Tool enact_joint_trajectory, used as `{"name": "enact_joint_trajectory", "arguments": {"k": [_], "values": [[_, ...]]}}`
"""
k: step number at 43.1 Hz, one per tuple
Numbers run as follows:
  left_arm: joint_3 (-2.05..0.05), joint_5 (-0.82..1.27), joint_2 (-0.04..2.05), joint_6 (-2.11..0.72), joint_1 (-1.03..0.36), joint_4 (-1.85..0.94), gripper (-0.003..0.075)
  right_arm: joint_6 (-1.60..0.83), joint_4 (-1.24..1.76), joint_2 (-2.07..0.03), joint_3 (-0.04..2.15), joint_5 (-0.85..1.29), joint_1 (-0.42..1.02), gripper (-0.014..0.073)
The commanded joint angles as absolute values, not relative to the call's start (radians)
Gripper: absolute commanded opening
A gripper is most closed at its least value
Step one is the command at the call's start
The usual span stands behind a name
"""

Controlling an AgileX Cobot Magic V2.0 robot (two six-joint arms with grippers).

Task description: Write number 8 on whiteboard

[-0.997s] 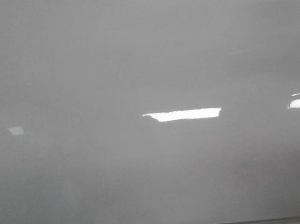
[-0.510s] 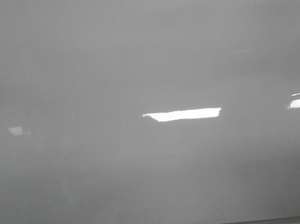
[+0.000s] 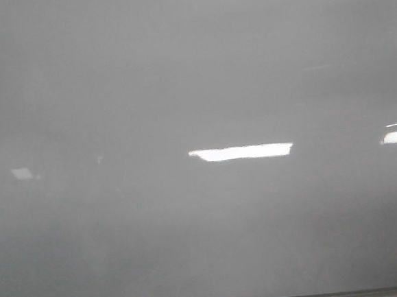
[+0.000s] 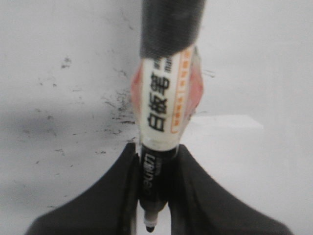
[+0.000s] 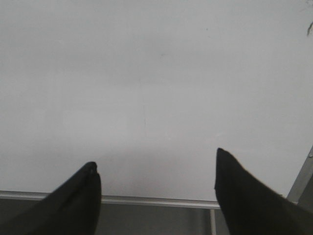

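Observation:
The whiteboard (image 3: 194, 87) fills the front view, glossy grey with bright glare patches and a thin dark frame edge along the bottom. No number 8 shows on it in any view. In the left wrist view my left gripper (image 4: 152, 161) is shut on a whiteboard marker (image 4: 164, 103) with a white and orange label. Its black tip (image 4: 149, 227) points down between the fingers, over the whiteboard (image 4: 254, 73). In the right wrist view my right gripper (image 5: 155, 169) is open and empty above the whiteboard (image 5: 156, 73) near its frame edge. Neither gripper shows in the front view.
Black smudges and specks (image 4: 115, 122) mark the board beside the marker. The board's metal frame (image 5: 156, 200) runs under the right gripper, with a corner piece (image 5: 303, 178) at the side and dark surface beyond it.
A faint dark shadow at the left edge of the front view half a second ago has gone. The board otherwise looks the same.

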State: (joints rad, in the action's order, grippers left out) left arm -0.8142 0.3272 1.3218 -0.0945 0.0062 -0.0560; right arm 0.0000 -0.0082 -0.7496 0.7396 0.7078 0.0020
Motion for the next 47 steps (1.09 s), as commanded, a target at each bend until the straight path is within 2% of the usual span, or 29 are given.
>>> {"name": "enact_joint_trajectory", "arguments": {"k": [1,9,15,24,35,47], "values": [[-0.906,0.453,1.249,-0.172,-0.002,-0.056,-0.002,-0.012,0.027,-0.747,0.792,0.662,-0.003,0.052],[-1.04,0.752,1.237,-0.317,-0.055,-0.071,-0.0021,-0.046,0.052,-0.772,0.856,0.758,-0.003,0.052],[-1.089,0.869,1.239,-0.486,-0.13,-0.171,-0.002,-0.163,0.139,-0.818,0.9,0.84,0.009,0.052],[-1.102,0.947,1.241,-0.756,-0.297,-0.325,-0.002,-0.458,0.333,-0.893,0.914,0.897,0.097,0.052],[-1.102,0.955,1.241,-0.821,-0.554,-0.329,-0.002,-0.797,0.5,-0.97,0.914,0.941,0.284,0.052],[-1.103,0.945,1.301,-0.823,-0.758,-0.329,-0.0021,-0.93,0.627,-1.014,0.914,0.922,0.484,0.052]]}}
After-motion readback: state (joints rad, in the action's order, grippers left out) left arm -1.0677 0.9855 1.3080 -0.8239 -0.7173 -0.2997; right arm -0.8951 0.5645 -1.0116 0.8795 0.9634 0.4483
